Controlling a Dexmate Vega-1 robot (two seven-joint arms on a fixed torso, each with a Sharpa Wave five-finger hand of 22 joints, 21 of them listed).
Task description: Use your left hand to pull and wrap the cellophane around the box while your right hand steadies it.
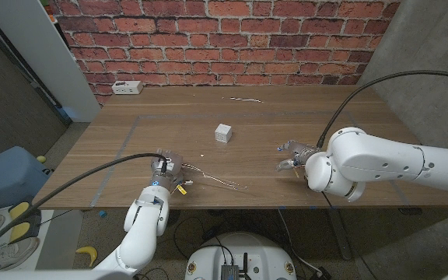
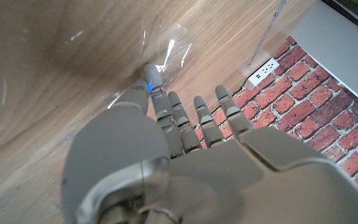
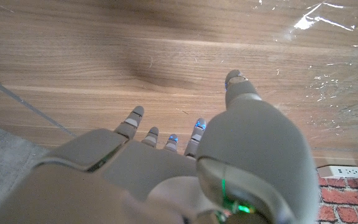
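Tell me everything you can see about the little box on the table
The box is a small cube, whitish grey with faint darker marks on its near face; its material cannot be told. It sits upright on the wooden table, about midway between the two hands and farther back than both. Neither hand touches it, and the cellophane glints nearer the front edge, apart from the box.

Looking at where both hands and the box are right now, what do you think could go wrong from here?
The box stands alone mid-table, apart from both hands; if the left hand pulls the cellophane before the right hand steadies it, the box could slide or tip. The film is thin, clear and wrinkled, so the fingers at its edge might slip off or bunch it.
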